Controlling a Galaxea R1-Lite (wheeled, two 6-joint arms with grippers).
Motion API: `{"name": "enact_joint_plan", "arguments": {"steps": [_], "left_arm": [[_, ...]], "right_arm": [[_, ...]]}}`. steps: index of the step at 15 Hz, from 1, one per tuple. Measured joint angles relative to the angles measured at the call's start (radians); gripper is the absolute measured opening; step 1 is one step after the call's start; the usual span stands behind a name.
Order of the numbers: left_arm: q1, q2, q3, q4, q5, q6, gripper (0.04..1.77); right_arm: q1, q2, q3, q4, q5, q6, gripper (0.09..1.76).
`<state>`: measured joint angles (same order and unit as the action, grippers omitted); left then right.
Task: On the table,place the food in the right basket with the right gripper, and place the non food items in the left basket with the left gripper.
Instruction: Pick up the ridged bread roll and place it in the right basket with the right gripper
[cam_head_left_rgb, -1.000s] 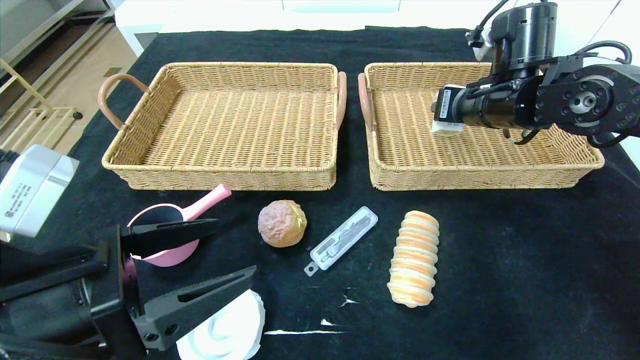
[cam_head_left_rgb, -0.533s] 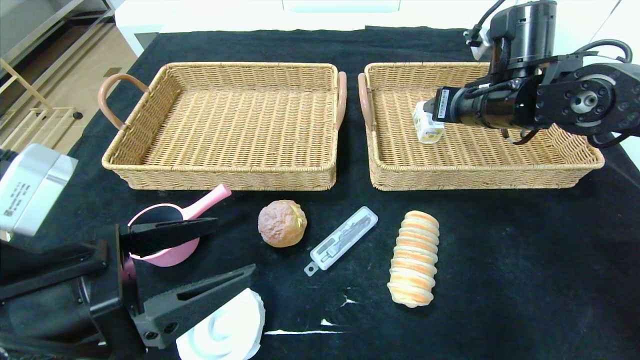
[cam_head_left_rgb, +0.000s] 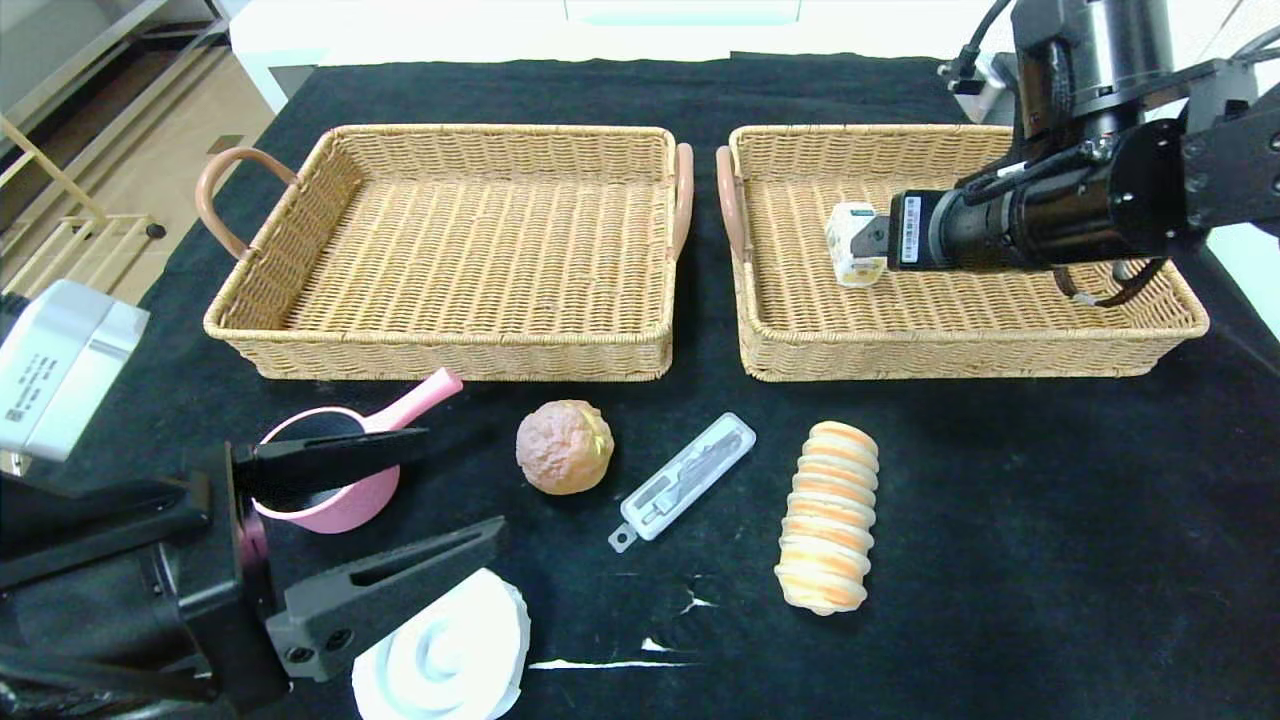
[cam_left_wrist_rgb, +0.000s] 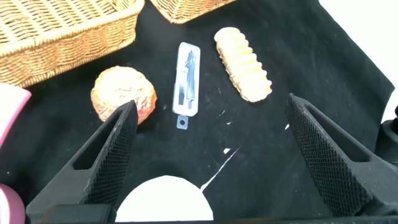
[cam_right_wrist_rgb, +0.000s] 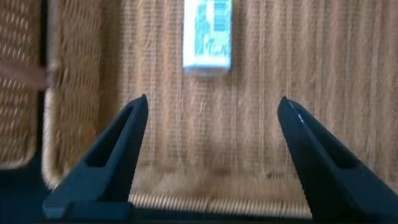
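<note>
A small white carton (cam_head_left_rgb: 848, 248) lies on the floor of the right basket (cam_head_left_rgb: 950, 355). My right gripper (cam_head_left_rgb: 872, 238) hangs over it, open and empty. In the right wrist view the carton (cam_right_wrist_rgb: 207, 37) sits beyond the spread gripper (cam_right_wrist_rgb: 214, 106). On the black cloth lie a round bun (cam_head_left_rgb: 565, 447), a ridged bread roll (cam_head_left_rgb: 828, 515), a clear case with a blade (cam_head_left_rgb: 685, 478), a pink scoop (cam_head_left_rgb: 340, 485) and a white swirled disc (cam_head_left_rgb: 445, 655). My left gripper (cam_head_left_rgb: 465, 485) is open at the front left, above the disc (cam_left_wrist_rgb: 163, 200).
The left basket (cam_head_left_rgb: 440, 345) stands at the back left with nothing in it. Both baskets have pink handles at their ends. White streaks mark the cloth near the front edge. In the left wrist view the bun (cam_left_wrist_rgb: 123, 93), case (cam_left_wrist_rgb: 187, 87) and roll (cam_left_wrist_rgb: 242, 62) lie ahead.
My right gripper has opened and let go of the carton, which now rests in the right basket. The right arm has shifted a little to the right. The left arm barely moved.
</note>
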<state>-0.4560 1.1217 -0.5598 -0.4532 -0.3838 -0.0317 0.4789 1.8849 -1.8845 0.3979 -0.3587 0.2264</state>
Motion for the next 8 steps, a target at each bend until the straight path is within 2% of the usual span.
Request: {"name": "enact_joint_plan", "arguments": {"steps": [5, 8], "left_arm": [[0.003, 0.0, 0.0, 0.0, 0.0, 0.004, 1.72], [0.01, -0.001, -0.001, 0.0, 0.0, 0.005, 1.72]], "right_arm": [[0.121, -0.109, 0.098, 0.208, -0.004, 0.202, 1.62], [0.163, -0.124, 0.138, 0.267, -0.004, 0.273, 1.65]]}}
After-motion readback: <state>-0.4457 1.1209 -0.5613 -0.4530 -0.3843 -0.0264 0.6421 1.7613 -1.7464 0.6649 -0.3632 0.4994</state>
